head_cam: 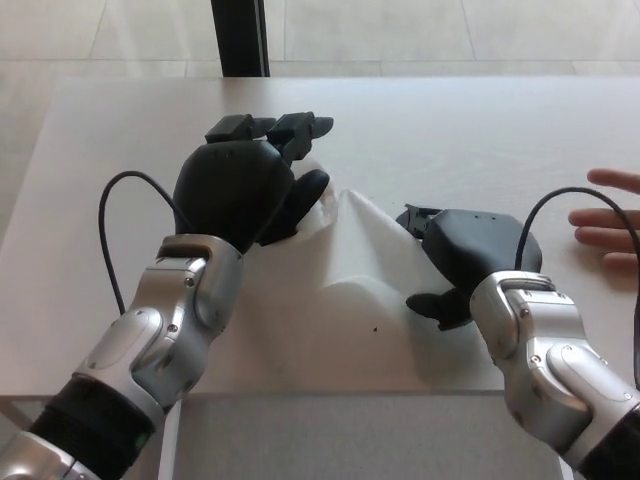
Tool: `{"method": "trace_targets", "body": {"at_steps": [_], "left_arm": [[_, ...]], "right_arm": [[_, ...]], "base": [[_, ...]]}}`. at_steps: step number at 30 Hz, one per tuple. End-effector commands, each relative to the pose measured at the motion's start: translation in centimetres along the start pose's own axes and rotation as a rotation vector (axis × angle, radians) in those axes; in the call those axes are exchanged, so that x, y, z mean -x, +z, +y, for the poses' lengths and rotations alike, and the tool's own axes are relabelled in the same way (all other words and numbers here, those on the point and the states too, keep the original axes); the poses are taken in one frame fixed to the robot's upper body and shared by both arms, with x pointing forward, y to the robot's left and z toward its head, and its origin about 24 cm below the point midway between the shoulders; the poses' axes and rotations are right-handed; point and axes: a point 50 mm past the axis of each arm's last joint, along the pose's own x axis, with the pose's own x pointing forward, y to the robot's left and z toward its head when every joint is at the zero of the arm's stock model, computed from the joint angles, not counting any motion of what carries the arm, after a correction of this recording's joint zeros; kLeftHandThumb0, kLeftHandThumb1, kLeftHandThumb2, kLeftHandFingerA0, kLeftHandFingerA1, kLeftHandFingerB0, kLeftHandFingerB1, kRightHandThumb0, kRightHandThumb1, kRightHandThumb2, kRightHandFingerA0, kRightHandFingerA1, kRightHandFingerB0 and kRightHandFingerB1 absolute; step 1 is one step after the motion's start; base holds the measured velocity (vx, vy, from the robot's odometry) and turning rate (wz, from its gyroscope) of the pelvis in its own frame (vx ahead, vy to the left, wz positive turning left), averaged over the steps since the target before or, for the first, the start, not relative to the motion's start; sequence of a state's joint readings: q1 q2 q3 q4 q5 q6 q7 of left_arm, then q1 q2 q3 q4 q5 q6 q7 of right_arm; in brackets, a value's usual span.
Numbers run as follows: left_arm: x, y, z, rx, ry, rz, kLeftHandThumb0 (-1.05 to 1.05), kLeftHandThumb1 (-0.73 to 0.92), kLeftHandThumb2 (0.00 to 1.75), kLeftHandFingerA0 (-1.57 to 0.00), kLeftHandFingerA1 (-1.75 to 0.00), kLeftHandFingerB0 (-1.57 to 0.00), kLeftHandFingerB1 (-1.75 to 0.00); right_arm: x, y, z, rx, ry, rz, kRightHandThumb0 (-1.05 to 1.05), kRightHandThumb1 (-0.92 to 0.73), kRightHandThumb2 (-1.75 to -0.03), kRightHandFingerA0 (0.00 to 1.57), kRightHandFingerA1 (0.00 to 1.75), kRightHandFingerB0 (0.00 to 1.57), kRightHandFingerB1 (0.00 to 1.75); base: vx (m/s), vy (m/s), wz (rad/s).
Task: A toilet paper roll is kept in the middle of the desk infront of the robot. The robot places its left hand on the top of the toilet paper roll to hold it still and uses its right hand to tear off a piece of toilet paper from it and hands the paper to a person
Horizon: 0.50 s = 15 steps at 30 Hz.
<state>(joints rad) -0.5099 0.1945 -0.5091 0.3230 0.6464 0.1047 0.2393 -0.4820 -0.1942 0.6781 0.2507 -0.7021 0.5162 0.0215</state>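
Observation:
My left hand (243, 192) lies on top of the toilet paper roll (323, 207), fingers draped over its far side. Only a white sliver of the roll shows beside the thumb. A loose white sheet of paper (350, 262) runs from the roll to the right across the desk (450, 130), humped into a ridge. My right hand (462, 257) sits at the sheet's right end, fingers above and thumb below, closed on the paper. The sheet's very end is hidden under that hand. A person's hand (608, 218) reaches in at the right edge, palm open.
A dark vertical post (240, 35) stands beyond the desk's far edge. Black cables loop from both of my wrists, the left one (108, 225) over the desk. The desk's front edge (350, 392) runs just under my forearms.

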Motion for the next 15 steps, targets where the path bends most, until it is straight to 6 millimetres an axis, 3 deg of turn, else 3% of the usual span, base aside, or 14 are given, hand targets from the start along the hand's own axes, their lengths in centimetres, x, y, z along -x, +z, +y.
{"method": "trace_targets", "body": {"at_steps": [1, 8, 9, 11, 13, 14, 15], "left_arm": [[2.8, -2.9, -4.4, -0.025, -0.199, 0.160, -0.35, 0.77, 0.74, -0.22, -0.44, -0.30, -0.41], [3.1, -3.1, -4.6, -0.008, -0.209, 0.169, -0.37, 0.79, 0.71, -0.22, -0.42, -0.30, -0.39], [3.1, -3.1, -4.6, -0.005, -0.214, 0.172, -0.37, 0.80, 0.70, -0.22, -0.41, -0.30, -0.39], [3.2, -3.1, -4.6, -0.005, -0.212, 0.172, -0.38, 0.80, 0.69, -0.23, -0.41, -0.30, -0.38], [3.3, -3.2, -4.6, -0.008, -0.215, 0.172, -0.38, 0.80, 0.68, -0.23, -0.41, -0.30, -0.38], [3.5, -3.2, -4.8, 0.001, -0.219, 0.176, -0.37, 0.79, 0.68, -0.25, -0.40, -0.31, -0.37], [3.5, -3.1, -4.9, 0.003, -0.219, 0.175, -0.36, 0.78, 0.69, -0.25, -0.41, -0.31, -0.38]], "right_arm": [[0.5, -1.0, 1.6, 0.030, -0.338, -0.026, -0.38, -0.41, -0.87, 1.27, 1.40, 0.83, 0.80], [1.0, -1.9, 2.3, -0.038, -0.394, -0.027, -0.37, -0.46, -0.92, 1.29, 1.40, 0.80, 0.82], [1.1, -2.0, 2.3, -0.062, -0.399, -0.027, -0.26, -0.63, -0.66, 1.02, 1.74, 0.83, 0.89], [1.2, -2.2, 2.4, -0.080, -0.399, -0.024, -0.27, -0.64, -0.65, 0.96, 1.75, 0.81, 0.94], [1.3, -2.3, 2.5, -0.139, -0.395, 0.007, -0.25, -0.67, -0.67, 0.93, 1.75, 0.75, 1.22], [1.6, -2.0, 2.1, -0.415, -0.435, 0.070, -0.28, -0.83, -0.70, 0.86, 1.75, 0.63, 1.59], [1.7, -1.9, 1.8, -0.512, -0.439, 0.102, -0.28, -0.83, -0.74, 0.86, 1.75, 0.66, 1.52]], "base": [[0.00, 0.000, 0.00], [0.00, 0.000, 0.00], [0.00, 0.000, 0.00], [0.00, 0.000, 0.00], [0.00, 0.000, 0.00], [0.00, 0.000, 0.00], [0.00, 0.000, 0.00]]}}
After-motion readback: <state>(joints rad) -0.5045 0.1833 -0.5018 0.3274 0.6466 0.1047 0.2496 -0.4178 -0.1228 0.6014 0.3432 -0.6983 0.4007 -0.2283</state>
